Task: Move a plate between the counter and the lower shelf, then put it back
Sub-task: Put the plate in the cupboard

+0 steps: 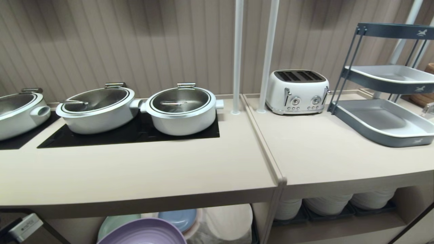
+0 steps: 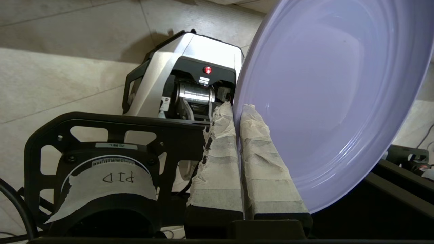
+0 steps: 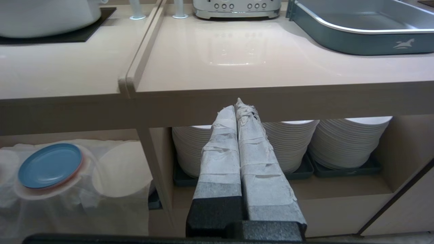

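A lavender-purple plate sits tilted at the bottom edge of the head view, in front of and below the thick front edge of the beige counter. Behind it, in the lower shelf, a mint green plate and a light blue plate lie on white cloth-draped stacks. On the counter, three white lidded pots stand in a row on black cooktop panels. The adjoining worktop carries a white four-slot toaster and a grey tiered tray rack; stacks of white plates fill the compartment beneath it. No claw shows here.
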You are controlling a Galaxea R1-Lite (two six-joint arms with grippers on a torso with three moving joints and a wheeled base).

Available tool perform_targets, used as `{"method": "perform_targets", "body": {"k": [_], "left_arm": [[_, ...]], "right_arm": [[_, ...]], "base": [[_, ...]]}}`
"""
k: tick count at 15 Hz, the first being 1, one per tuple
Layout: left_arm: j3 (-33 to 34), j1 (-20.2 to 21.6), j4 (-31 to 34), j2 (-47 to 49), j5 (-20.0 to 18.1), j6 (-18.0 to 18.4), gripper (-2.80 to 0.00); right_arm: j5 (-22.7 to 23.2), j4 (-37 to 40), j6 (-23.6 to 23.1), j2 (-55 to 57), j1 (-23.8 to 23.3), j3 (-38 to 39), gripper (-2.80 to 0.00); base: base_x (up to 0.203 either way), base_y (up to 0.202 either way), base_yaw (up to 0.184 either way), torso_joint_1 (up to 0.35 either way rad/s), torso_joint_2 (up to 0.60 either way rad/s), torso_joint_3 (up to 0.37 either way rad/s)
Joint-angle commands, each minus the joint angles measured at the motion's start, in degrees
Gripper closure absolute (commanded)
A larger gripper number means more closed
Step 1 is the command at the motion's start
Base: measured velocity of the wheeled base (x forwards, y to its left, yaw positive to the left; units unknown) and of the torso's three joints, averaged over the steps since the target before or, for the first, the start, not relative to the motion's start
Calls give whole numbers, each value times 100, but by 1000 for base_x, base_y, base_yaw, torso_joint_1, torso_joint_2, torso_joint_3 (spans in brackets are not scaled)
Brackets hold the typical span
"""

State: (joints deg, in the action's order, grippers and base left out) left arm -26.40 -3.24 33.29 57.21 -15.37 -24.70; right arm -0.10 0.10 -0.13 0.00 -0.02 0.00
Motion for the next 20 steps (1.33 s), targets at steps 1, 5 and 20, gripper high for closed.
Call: {"method": "perform_targets", "body": {"k": [1, 5, 20], "left_arm": [[4, -1, 19, 9, -10, -17, 0], [4, -1, 19, 9, 25, -17, 0], [-64, -79, 11, 9, 155, -149, 0]], "right_arm": [[1, -1, -4, 0, -5, 0, 0], [6, -1, -4, 0, -4, 0, 0], [1, -1, -4, 0, 2, 0, 0]], "base": [[0, -197, 1, 2, 5, 2], [0, -197, -1, 3, 4, 4], [0, -30, 0, 0, 0, 0]]}}
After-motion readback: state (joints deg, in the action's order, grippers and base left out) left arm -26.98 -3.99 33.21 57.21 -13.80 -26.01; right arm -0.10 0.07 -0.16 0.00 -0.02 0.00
